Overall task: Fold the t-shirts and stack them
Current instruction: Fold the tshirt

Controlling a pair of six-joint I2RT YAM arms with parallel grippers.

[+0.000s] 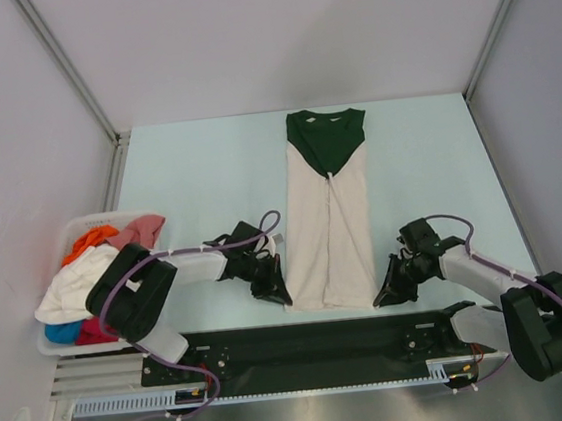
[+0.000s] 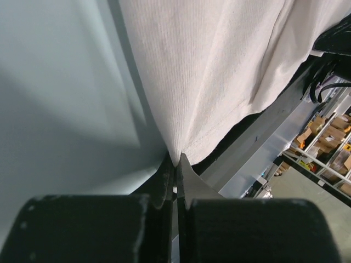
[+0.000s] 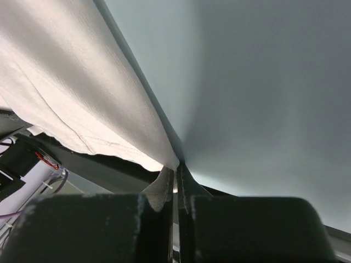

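Note:
A cream-white t-shirt (image 1: 331,230) with dark green folded over its top lies lengthwise in the middle of the table, both sides folded in to a narrow strip. My left gripper (image 1: 276,293) is shut on its near left hem corner (image 2: 176,156). My right gripper (image 1: 383,298) is shut on its near right hem corner (image 3: 171,164). Both corners sit low at the table's front edge. More t-shirts, white (image 1: 72,283), orange (image 1: 87,241), red (image 1: 142,228) and blue (image 1: 63,332), are heaped at the left.
The heap sits in a white plastic basket (image 1: 49,345) at the left edge of the table. A black bar (image 1: 315,343) with the arm bases runs along the near edge. Metal frame posts (image 1: 65,67) rise at the back corners.

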